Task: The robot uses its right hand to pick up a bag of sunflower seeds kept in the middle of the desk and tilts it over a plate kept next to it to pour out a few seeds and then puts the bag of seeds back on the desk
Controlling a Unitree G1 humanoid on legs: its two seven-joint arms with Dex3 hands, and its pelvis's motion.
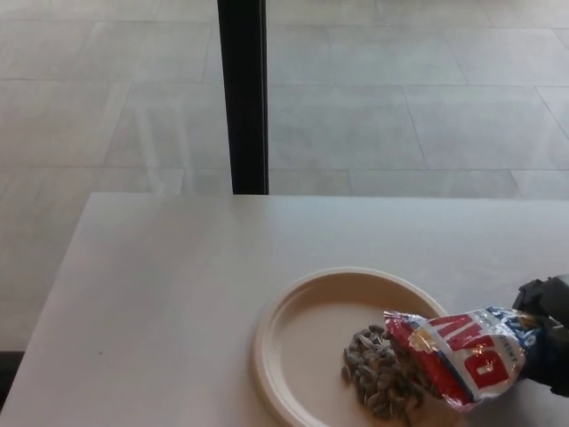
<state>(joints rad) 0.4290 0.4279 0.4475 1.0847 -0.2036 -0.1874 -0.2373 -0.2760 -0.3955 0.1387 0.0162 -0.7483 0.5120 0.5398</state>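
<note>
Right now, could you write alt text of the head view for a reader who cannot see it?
The robot's right hand holds a red-and-blue bag of sunflower seeds tilted over a cream plate, where a pile of seeds lies. The plate sits on a white desk.

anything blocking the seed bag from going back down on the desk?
Nothing visible. The right hand holds the red, white and blue foil seed bag tilted, mouth over the cream round plate and its pile of sunflower seeds. The pale desk shows bare beyond the plate.
</note>
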